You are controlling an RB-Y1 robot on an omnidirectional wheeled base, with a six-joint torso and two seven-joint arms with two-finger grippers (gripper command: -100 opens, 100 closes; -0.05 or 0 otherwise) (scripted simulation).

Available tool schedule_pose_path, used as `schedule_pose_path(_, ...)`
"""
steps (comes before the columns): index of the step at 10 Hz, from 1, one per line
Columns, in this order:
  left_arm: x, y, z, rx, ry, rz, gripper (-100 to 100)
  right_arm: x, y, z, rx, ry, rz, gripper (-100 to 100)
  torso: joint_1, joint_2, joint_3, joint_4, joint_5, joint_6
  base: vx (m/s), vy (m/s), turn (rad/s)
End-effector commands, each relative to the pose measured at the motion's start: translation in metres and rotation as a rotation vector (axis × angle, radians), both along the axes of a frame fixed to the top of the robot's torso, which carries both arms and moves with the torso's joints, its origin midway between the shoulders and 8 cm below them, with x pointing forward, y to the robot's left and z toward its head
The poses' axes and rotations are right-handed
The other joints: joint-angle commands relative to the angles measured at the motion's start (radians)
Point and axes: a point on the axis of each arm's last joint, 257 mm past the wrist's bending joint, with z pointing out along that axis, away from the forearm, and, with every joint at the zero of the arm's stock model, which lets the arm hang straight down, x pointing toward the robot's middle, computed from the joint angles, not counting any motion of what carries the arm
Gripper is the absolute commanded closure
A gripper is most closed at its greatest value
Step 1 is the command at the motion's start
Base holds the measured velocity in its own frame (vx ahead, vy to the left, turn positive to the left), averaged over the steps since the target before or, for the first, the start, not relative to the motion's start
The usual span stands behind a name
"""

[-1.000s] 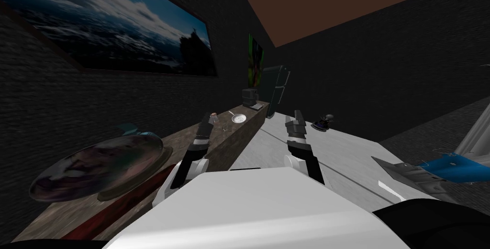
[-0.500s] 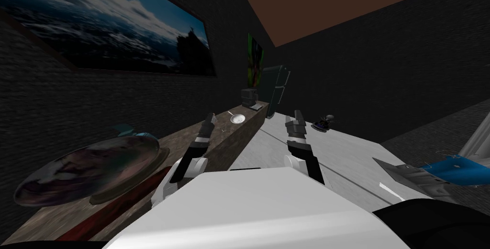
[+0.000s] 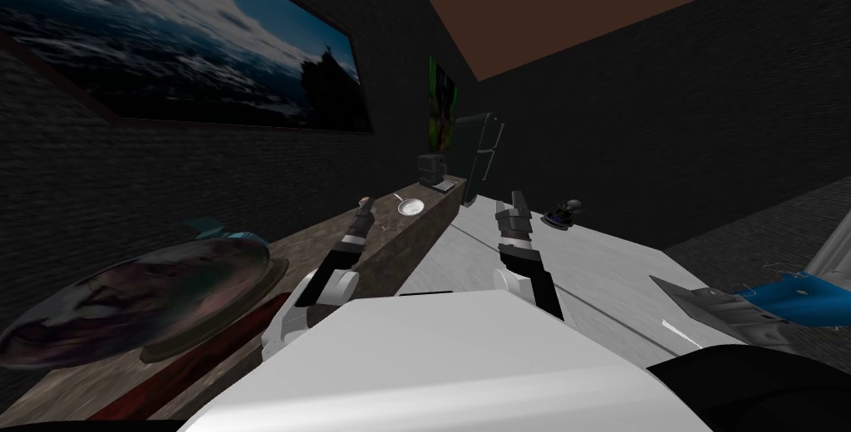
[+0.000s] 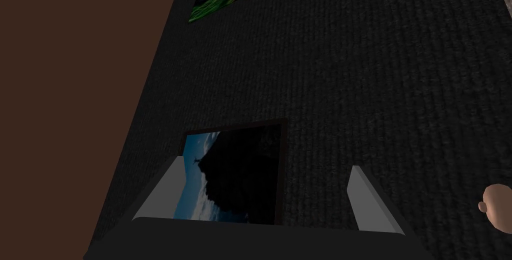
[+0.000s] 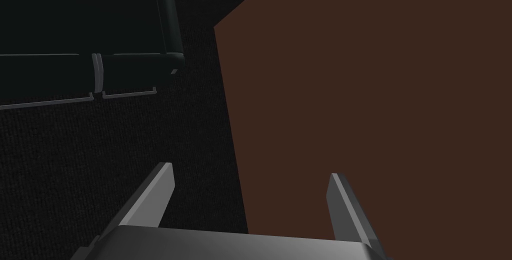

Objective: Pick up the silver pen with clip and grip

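Observation:
A long brown counter (image 3: pixel 303 240) runs along the dark left wall. My left gripper (image 3: pixel 362 208) hovers over its middle, and the left wrist view shows this gripper (image 4: pixel 265 194) open and empty, facing the wall. A small pinkish rounded object (image 4: pixel 496 207) sits just off to one side of its fingers. Further along the counter, a thin pale sliver (image 3: pixel 396 196) lies beside a round light plate (image 3: pixel 409 207); it is too small to tell whether it is the pen. My right gripper (image 3: pixel 517 201) is raised beside the counter's end, open and empty (image 5: pixel 247 194).
A large dark glossy bowl (image 3: pixel 141 302) stands on the near end of the counter. A dark box (image 3: pixel 432 168) sits at the far end, with a dark fridge (image 3: pixel 482 157) behind it. A small dark object (image 3: pixel 561 215) rests on the white surface (image 3: pixel 598 269). A blue and grey thing (image 3: pixel 781 301) lies at the right.
I have moved forward along the counter, so the bowl has slid toward the picture's left edge. My left arm has reached a little further ahead. The right arm is unchanged.

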Motion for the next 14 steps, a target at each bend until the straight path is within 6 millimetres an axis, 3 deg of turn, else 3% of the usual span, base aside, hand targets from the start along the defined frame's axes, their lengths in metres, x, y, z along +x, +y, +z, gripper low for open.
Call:
schedule_pose_path(1,0.007,0.002,-0.009,0.016,0.046,-0.005,-100,0.0,0.0,0.0,0.0,0.0,0.0,0,0.0,0.0,0.0,0.0,0.0,0.0,0.023,-0.039,0.005)
schedule_pose_path(14,0.037,0.019,-0.083,0.132,0.371,0.002,-100,0.0,0.0,0.0,0.0,0.0,0.0,0,-0.001,-0.001,-0.001,0.0,0.0,0.0,0.027,-0.044,0.001)
